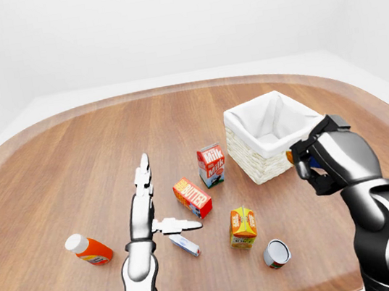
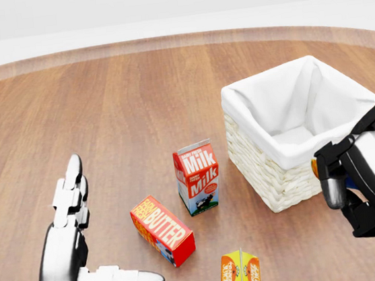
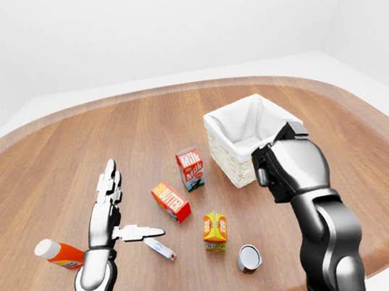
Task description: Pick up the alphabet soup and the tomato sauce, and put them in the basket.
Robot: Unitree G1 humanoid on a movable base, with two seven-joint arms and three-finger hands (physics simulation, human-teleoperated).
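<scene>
Three head cameras over table (image 1: pixel 51 167)

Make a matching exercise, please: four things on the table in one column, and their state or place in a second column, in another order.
1. milk carton
2. butter box
3. basket
4. loose can

A. lying on its side, left-eye view's bottom
B. standing upright
C. lined with white cloth
D. lying flat, red and orange

Pairs: 1-B, 2-D, 3-C, 4-A

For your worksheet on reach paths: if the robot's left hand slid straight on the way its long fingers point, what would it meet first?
Nothing, probably: the left hand points up the bare table; the milk carton lies to the right, though depth is uncertain.
</scene>
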